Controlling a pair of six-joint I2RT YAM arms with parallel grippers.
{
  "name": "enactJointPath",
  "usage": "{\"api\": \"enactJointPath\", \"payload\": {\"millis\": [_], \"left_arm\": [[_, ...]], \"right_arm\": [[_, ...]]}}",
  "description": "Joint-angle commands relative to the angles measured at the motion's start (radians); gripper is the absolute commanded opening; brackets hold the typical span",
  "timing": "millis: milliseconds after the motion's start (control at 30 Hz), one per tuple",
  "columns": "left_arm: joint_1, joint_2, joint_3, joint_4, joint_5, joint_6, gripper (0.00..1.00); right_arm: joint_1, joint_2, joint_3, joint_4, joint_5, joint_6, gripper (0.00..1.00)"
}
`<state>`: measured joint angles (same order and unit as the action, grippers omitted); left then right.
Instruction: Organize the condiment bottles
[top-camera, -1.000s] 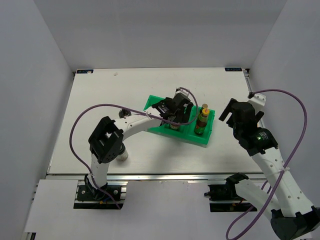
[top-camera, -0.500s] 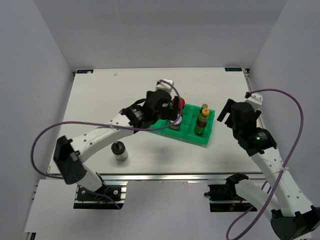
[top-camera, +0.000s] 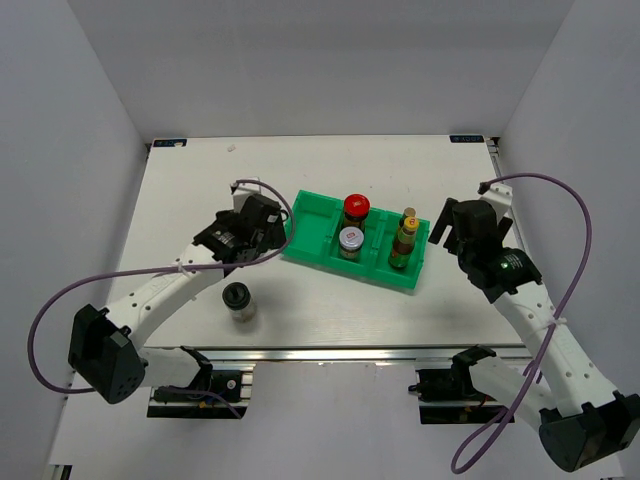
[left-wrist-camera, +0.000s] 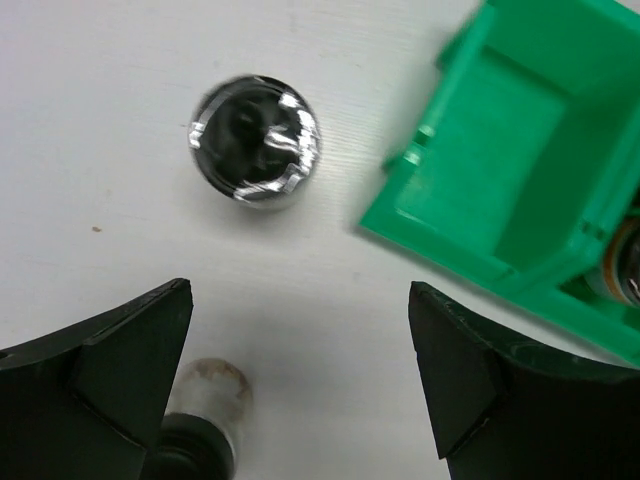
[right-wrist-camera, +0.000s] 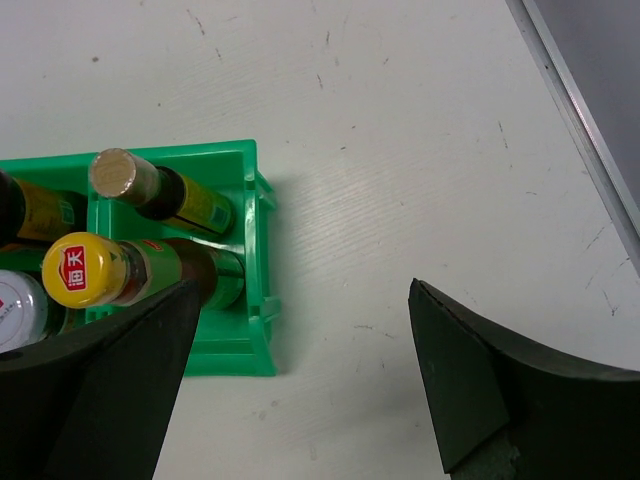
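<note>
Black-capped shaker (left-wrist-camera: 253, 143) stands on the worktop (top-camera: 180, 180) just ahead of the left fingers (left-wrist-camera: 110, 380); a second shaker (top-camera: 238, 300) sits right by one finger. Left and right fingers (right-wrist-camera: 480, 390) are spread, gripping nothing. Green tray (top-camera: 310, 225) holds red-lidded jar (top-camera: 356, 207), silver-lidded jar (top-camera: 349, 239), two slim sauce bottles (top-camera: 403, 245), so four in, two out.

Shaker (top-camera: 238, 301) stands left of tray (top-camera: 310, 222) (jars (top-camera: 350, 241) inside); sauce bottles (top-camera: 403, 245) rightmost.

Overhead view, downward wrist close-ups sharing tray (top-camera: 310, 228)
</note>
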<state>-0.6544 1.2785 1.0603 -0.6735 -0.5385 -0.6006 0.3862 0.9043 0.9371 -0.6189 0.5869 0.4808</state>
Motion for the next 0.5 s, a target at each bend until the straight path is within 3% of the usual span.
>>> {"api": "enactJointPath", "payload": {"millis": [0, 233, 467], "left_arm": [[0.079, -0.009, -0.017, 0.025, 0.001, -0.025, 0.98], [0.200, 0.142, 0.006, 0.141, 0.066, 0.021, 0.98], [0.226, 0.212, 0.010, 0.242, 0.121, 0.079, 0.98]], "right_arm": [[-0.004, 0.016, -0.001, 0.036, 0.002, -0.021, 0.89], [-0.004, 0.012, -0.012, 0.038, 0.024, -0.016, 0.89], [-0.004, 0.002, -0.014, 0.041, 0.037, -0.016, 0.89]]}}
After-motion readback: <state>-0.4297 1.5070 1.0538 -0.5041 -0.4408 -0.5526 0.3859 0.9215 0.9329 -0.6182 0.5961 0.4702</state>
